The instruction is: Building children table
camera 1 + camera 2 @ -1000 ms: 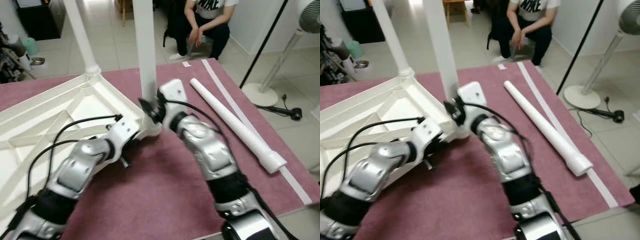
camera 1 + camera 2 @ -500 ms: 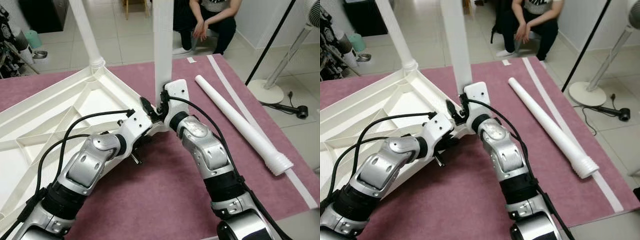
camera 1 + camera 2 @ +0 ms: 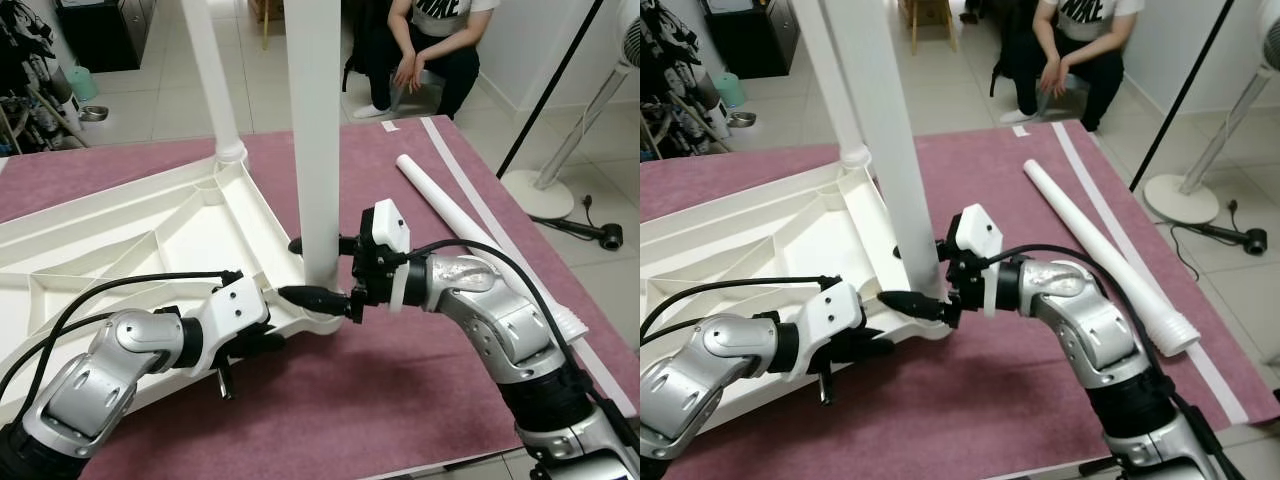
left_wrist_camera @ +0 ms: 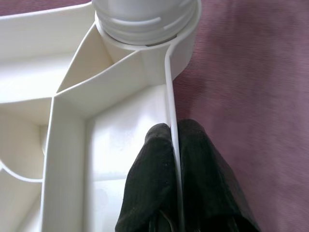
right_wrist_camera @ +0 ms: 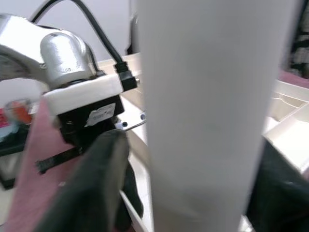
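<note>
2 grippers working: left fingers [image 4: 159, 183] pinching tabletop rim [image 4: 170, 101], right fingers [image 3: 320, 297] straddling (not clamping) upright leg [image 3: 316, 150].

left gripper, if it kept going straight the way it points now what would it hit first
Probably the corner socket of the white tabletop, where the upright leg is seated. The left gripper is clamped on the tabletop's rim wall and points along it toward that socket.
</note>
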`<state>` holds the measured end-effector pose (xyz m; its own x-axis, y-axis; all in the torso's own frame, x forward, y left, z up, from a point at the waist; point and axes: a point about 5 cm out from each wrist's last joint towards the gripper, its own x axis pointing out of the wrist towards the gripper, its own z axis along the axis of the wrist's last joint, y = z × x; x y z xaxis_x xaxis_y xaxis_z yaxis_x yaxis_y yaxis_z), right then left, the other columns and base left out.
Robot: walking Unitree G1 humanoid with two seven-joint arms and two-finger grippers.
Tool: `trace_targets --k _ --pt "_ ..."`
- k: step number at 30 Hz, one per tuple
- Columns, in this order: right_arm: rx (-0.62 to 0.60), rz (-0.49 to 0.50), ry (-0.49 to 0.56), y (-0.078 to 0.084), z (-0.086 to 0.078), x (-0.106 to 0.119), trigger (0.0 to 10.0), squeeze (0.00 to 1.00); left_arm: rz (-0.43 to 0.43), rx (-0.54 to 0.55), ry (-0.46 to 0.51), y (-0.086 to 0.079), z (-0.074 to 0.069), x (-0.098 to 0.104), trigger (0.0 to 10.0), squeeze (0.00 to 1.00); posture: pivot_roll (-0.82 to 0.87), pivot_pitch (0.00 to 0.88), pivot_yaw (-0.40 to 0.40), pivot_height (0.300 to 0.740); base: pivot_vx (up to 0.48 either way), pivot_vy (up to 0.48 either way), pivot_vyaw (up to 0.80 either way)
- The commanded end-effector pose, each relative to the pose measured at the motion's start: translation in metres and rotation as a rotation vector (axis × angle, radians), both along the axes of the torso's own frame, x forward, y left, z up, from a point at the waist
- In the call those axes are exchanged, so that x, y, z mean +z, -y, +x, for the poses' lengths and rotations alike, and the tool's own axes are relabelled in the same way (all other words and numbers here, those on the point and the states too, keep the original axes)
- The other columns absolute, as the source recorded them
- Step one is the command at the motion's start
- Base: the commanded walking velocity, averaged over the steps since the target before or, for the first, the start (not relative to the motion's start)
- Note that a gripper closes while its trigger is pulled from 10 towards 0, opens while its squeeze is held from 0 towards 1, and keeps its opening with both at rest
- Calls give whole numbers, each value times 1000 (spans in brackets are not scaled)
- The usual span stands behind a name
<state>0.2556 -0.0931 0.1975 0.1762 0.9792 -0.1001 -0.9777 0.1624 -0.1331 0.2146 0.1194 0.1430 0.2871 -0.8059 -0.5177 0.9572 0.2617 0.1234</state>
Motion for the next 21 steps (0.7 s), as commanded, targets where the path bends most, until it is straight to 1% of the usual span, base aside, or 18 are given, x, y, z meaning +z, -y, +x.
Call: trace_targets --k 1,2,3,5,6,7,9,10,11,12,13,14,15,16,17,18,19,21 --pt "97 8 -15 -6 -6 2 4863 0 -82 -72 164 6 0 30 0 0 106 0 34 740 0 0 0" --pt "79 10 -14 -9 -3 1 0 0 -88 -58 170 7 1 30 0 0 109 0 30 740 0 0 0" --pt "79 10 -14 -9 -3 1 0 0 -88 -58 170 7 1 30 0 0 109 0 30 740 0 0 0" --pt "-32 8 -6 -15 8 -4 0 0 -100 -26 185 11 6 31 0 0 109 0 29 740 0 0 0" --pt "-32 8 -6 -15 8 -4 0 0 -100 -26 185 11 6 31 0 0 109 0 29 740 0 0 0" --pt "-111 4 6 -17 16 -7 0 0 -104 -1 201 14 10 31 0 0 109 0 28 740 0 0 0" --pt "-111 4 6 -17 16 -7 0 0 -104 -1 201 14 10 31 0 0 109 0 28 740 0 0 0" --pt "-159 1 14 -18 21 -8 0 0 -106 14 211 15 12 31 0 0 109 0 28 740 0 0 0" --pt "-159 1 14 -18 21 -8 0 0 -106 14 211 15 12 31 0 0 109 0 28 740 0 0 0" --pt "-334 -15 11 -19 36 -14 0 0 -113 50 227 22 20 32 0 0 102 0 34 740 0 0 0" --pt "-334 -15 11 -19 36 -14 0 0 -113 50 227 22 20 32 0 0 102 0 34 740 0 0 0" --pt "-541 -35 9 -18 51 -20 0 0 -116 86 242 30 28 33 0 0 101 0 37 740 0 0 0" --pt "-693 -60 17 -17 60 -25 0 0 -115 109 256 37 34 35 0 0 101 0 38 740 0 0 0" --pt "-693 -60 17 -17 60 -25 0 0 -115 109 256 37 34 35 0 0 101 0 38 740 0 0 0" --pt "-827 -73 23 -16 66 -29 0 0 -109 142 267 43 41 35 0 0 98 0 41 740 0 0 0" --pt "-827 -73 23 -16 66 -29 0 0 -109 142 267 43 41 35 0 0 98 0 41 740 0 0 0" --pt "-956 -79 36 -15 69 -34 0 0 -94 188 286 51 51 36 0 0 91 0 46 740 0 0 0" --pt "-1061 -62 15 -24 67 -40 0 0 -75 205 309 63 61 37 0 0 85 0 56 740 0 0 0"
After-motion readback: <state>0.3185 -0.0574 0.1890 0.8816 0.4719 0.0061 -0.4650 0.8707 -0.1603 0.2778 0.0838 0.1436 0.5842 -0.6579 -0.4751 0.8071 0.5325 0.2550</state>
